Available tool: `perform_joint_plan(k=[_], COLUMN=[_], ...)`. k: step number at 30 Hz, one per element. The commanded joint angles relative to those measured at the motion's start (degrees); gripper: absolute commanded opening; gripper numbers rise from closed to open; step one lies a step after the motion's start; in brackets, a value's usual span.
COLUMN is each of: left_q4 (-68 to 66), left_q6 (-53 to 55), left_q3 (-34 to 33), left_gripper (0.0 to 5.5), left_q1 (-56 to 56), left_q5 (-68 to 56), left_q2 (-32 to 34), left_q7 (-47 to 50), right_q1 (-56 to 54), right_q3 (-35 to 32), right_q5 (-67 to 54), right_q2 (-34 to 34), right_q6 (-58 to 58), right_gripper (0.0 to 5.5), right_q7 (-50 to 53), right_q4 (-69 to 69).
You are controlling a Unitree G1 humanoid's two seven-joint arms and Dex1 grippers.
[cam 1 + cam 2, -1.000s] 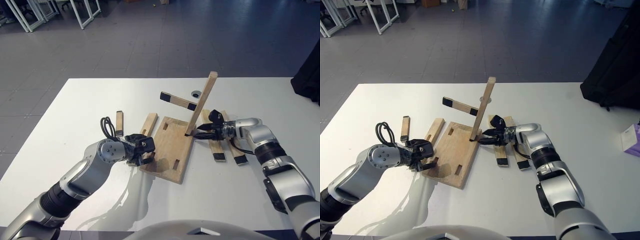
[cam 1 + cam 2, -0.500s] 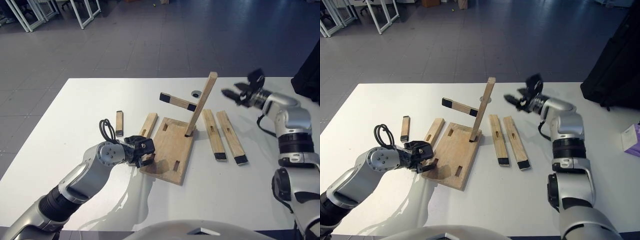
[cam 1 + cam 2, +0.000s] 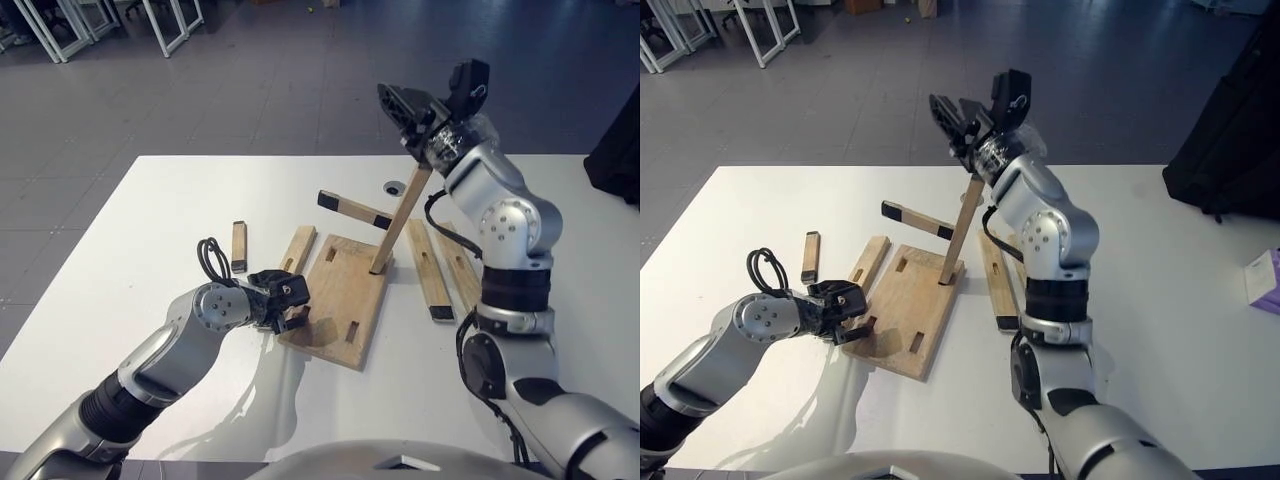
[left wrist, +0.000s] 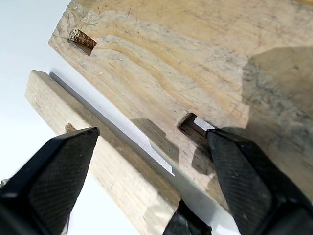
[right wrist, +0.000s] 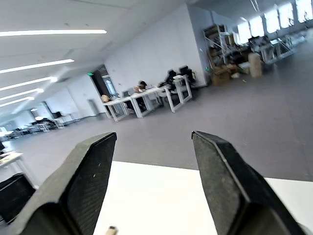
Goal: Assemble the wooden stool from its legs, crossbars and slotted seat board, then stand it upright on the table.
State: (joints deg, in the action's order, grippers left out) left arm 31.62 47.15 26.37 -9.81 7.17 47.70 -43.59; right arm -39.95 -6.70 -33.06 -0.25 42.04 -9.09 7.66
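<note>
While left fingers sit spread across the seat board left edge, right fingers hang spread near upright leg top.

No readable text, labels or numbers (on any surface)

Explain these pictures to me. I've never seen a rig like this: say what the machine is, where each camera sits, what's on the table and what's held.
This is a humanoid robot with two arms, each ending in a two-finger gripper. Two pictures come from cameras in its head, looking down at the table. The other two come from a camera on each wrist, so each shows that gripper's own fingers up close.

On the table lies a seat board. One leg stands tilted in a slot, with a crossbar sticking out of it. Spare legs lie beside the board, and a short bar lies farther left.

The left gripper is open, straddling the board's edge. The right gripper is raised above the standing leg, open. Neither holds anything.
</note>
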Motion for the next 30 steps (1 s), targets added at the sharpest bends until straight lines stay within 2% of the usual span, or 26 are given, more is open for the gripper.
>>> perform_joint_plan(k=[1, 7, 14, 19, 21, 24, 26, 30], left_q4=[-0.94, -0.38, 0.04, 3.77, 4.52, 4.52, 4.24, 6.91], left_q6=[1.93, 2.31, 2.68, 6.97, 9.64, 12.54, 13.27, 14.25], left_q3=[2.26, 2.36, 1.69, -4.9, -9.6, -14.77, -17.34, -20.93], left_gripper=[4.06, 4.06, 4.06, 4.06, 4.06, 4.06, 4.06, 4.06], left_q1=[1.66, 1.75, 1.71, -1.54, -4.97, -9.42, -9.91, -2.12], left_q5=[0.45, 0.49, 0.24, -5.27, -9.0, -13.1, -14.07, -14.47], left_q2=[-1.35, -1.51, -1.23, -2.59, -2.99, -2.6, -0.39, 3.23], left_q7=[0.38, 0.4, 0.17, -1.79, -3.23, -4.35, -4.23, -2.46], right_q1=[14.08, 2.46, -5.82, -3.36, -0.63, 9.1, 20.79, 38.43], right_q3=[6.26, -4.78, -12.96, -17.33, -19.06, -18.01, -13.45, -7.87], right_q5=[-4.29, -5.54, -11.56, -12.56, -12.99, -8.74, -4.05, -0.95], right_q2=[5.83, 1.28, -1.75, -3.28, -3.68, -8.09, -12.68, -17.48], right_q6=[18.16, 13.32, 14.6, 13.49, 13.48, 13.52, 13.17, 13.19], right_gripper=[2.83, 2.83, 2.83, 2.83, 2.83, 2.83, 2.83, 3.62], right_q7=[5.45, 7.45, 11.79, 17.51, 19.58, 18.89, 15.84, 9.9], right_q4=[1.39, -4.38, 0.96, 8.42, 11.31, 16.1, 19.88, 25.29])
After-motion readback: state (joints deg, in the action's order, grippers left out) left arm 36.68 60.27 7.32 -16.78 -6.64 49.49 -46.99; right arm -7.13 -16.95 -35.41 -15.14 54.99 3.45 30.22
